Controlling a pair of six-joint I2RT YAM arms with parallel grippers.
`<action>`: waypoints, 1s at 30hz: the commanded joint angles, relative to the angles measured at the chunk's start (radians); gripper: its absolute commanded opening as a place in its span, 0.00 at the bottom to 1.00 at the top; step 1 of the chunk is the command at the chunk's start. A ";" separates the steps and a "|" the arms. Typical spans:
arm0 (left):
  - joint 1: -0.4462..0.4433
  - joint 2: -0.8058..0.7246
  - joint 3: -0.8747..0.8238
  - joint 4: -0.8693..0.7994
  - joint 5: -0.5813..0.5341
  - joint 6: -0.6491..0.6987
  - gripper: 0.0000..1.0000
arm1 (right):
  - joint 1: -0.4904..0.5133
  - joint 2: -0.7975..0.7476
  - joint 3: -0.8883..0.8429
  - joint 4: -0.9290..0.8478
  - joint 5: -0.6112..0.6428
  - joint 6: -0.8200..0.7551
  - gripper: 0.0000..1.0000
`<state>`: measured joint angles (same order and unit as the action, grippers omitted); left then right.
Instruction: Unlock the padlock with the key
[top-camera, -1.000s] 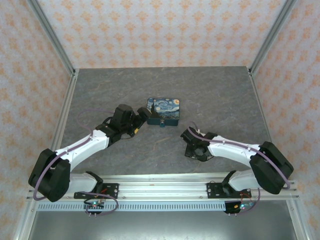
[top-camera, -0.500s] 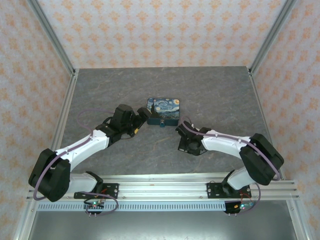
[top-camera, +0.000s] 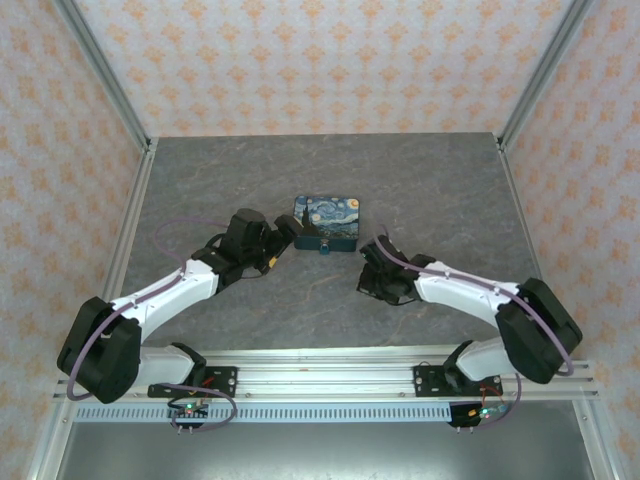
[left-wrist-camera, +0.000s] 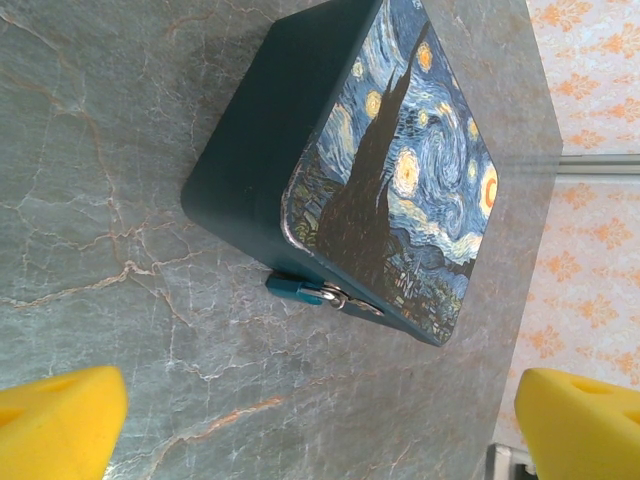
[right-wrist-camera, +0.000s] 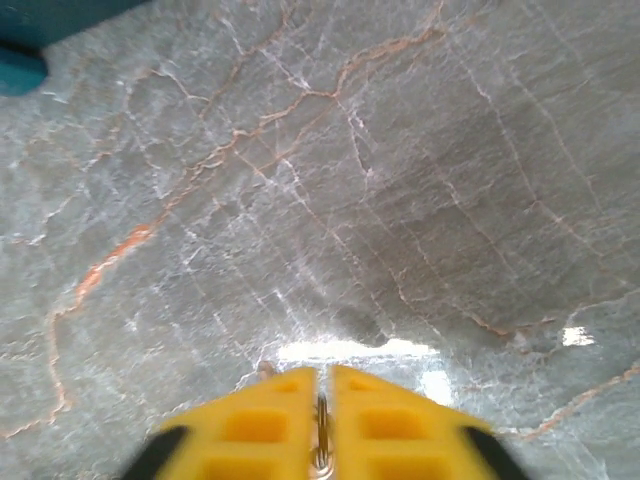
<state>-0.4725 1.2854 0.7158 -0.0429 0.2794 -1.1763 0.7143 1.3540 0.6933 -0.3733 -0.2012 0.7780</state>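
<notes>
On the side wall of the printed box (left-wrist-camera: 380, 170) the padlock (left-wrist-camera: 296, 290) hung, low against the table (left-wrist-camera: 120, 200). I saw the left gripper (left-wrist-camera: 320, 400) facing it, fingers spread wide. The right gripper (right-wrist-camera: 320, 375) had pinched the thin key (right-wrist-camera: 320, 432) between its pads, just above the stone.

The box (left-wrist-camera: 400, 180) is dark teal with a swirling blue-and-yellow lid; the padlock (left-wrist-camera: 290, 289) is teal. The table (right-wrist-camera: 450, 150) is grey, veined white and orange, and the walls (top-camera: 320, 60) are peach with orange florets. The pads (right-wrist-camera: 270, 425) are yellow, the key (right-wrist-camera: 320, 432) pale grey.
</notes>
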 joint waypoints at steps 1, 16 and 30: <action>-0.008 0.017 0.010 -0.022 -0.021 0.018 1.00 | -0.002 -0.053 -0.036 -0.012 0.035 0.020 0.47; -0.008 0.025 0.011 -0.020 -0.020 0.019 1.00 | -0.006 0.018 0.032 -0.054 0.078 0.053 0.49; -0.008 0.022 -0.012 0.017 -0.015 0.006 1.00 | 0.039 0.133 0.118 -0.121 0.164 0.195 0.53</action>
<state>-0.4725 1.3102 0.7147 -0.0402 0.2794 -1.1767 0.7383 1.4670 0.7692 -0.4343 -0.0982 0.9401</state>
